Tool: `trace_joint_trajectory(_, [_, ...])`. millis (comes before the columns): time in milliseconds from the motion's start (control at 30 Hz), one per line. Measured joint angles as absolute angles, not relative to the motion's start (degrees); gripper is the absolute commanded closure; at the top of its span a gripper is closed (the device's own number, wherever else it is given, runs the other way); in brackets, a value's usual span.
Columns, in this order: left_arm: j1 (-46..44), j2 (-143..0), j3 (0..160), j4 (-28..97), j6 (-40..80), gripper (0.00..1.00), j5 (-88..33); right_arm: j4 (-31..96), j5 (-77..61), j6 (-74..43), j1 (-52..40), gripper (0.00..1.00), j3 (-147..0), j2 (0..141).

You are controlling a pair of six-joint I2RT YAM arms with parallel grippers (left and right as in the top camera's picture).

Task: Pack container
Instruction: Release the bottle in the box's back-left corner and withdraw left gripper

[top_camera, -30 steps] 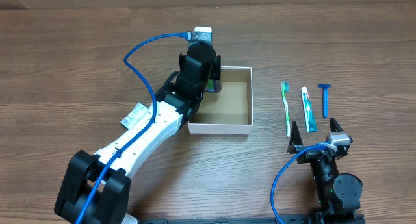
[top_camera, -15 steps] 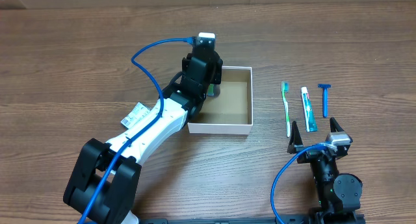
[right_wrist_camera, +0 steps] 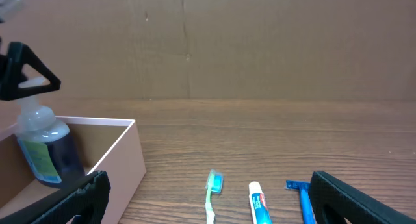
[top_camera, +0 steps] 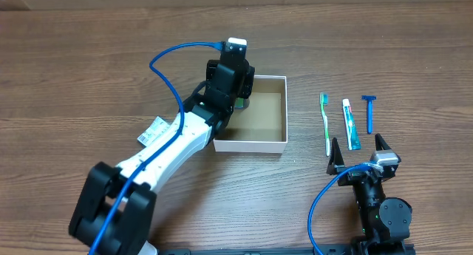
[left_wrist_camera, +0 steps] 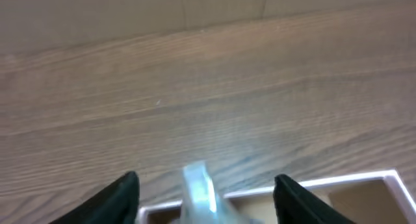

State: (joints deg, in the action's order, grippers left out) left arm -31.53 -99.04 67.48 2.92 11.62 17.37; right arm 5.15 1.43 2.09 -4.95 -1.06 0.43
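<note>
The container [top_camera: 251,145], a shallow white-walled box with a brown inside, sits mid-table. A bottle [right_wrist_camera: 45,152] of dark blue liquid with a clear cap stands upright in its far left corner. My left gripper [top_camera: 241,92] hangs over that corner, open. Its fingers [left_wrist_camera: 123,195] stand well apart on either side of the blurred clear cap [left_wrist_camera: 198,188], touching nothing. My right gripper [top_camera: 358,148] rests open near the front edge, holding nothing. It points at the toothbrush [top_camera: 326,122], toothpaste [top_camera: 349,122] and razor [top_camera: 369,113] lying right of the box.
A cardboard wall [right_wrist_camera: 260,42] closes off the far side of the wooden table. The box's right wall [right_wrist_camera: 120,156] stands left of the toothbrush [right_wrist_camera: 211,195], toothpaste [right_wrist_camera: 260,204] and razor [right_wrist_camera: 302,198]. A blue cable loops above the left arm.
My left gripper has opened around the bottle, which now stands free in the box. The left arm shifted slightly. The right arm has not moved.
</note>
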Motion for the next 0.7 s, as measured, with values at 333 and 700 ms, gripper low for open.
trace_joint_trajectory(333, [-31.5, -79.9, 68.8, 35.2, 9.2, 0.00, 15.8, 5.1, 1.3, 2.1, -5.0, 0.00, -1.1, 0.4])
trace_joint_trajectory(700, [-26.1, -77.6, 68.7, 60.8, 11.7, 0.00, 15.4, 5.1, 1.3, 2.1, -5.0, 0.00, -1.1, 0.4])
